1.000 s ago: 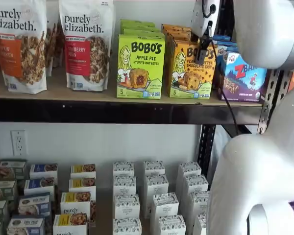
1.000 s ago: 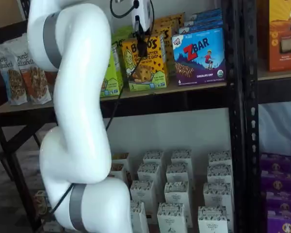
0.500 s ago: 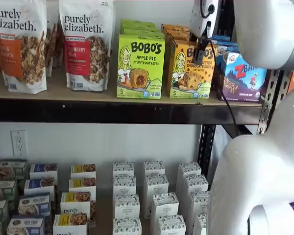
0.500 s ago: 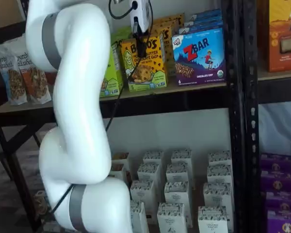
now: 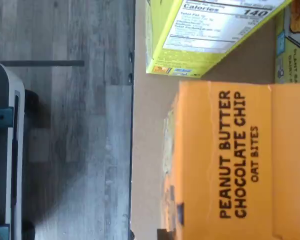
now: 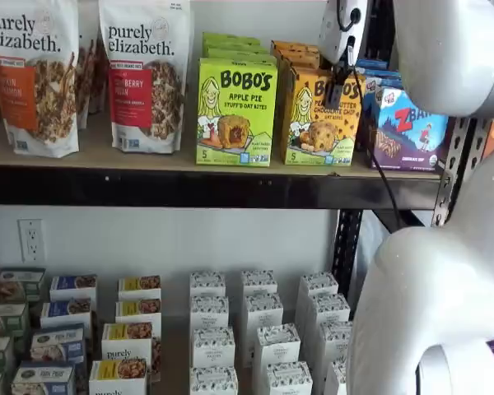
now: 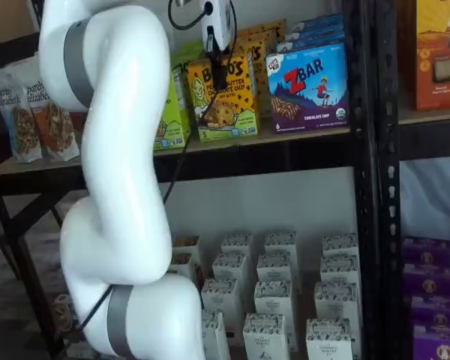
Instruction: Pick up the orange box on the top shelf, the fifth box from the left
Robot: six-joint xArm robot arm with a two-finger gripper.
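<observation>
In front of the shelving, the white xArm (image 7: 116,172) rises in a tall curve, filling one side of both shelf views. Its gripper (image 6: 336,92), a white body with black fingers and a cable beside it, hangs over the orange box, with one finger in front of its upper face; the fingers are seen side-on, so whether they are spread or pressed together cannot be told, and nothing shows whether they touch the carton. The orange box, a Bobo's Peanut Butter Chocolate Chip carton, stands upright at the front edge of the top shelf (image 6: 148,156), a tan wooden board with a black front rail. Just beside it on one side stands the green Bobo's Apple Pie carton (image 6: 235,112), and on the other the blue-purple ZBar box (image 6: 407,129). In the wrist view, the orange box's top panel reads "Peanut Butter Chocolate Chip Oat Bites", with the green carton's nutrition panel next to it. More cartons stand in rows behind these. Farther along the board stand Purely Elizabeth granola bags (image 6: 144,74). Below, small white boxes (image 6: 257,321) stand in rows.
</observation>
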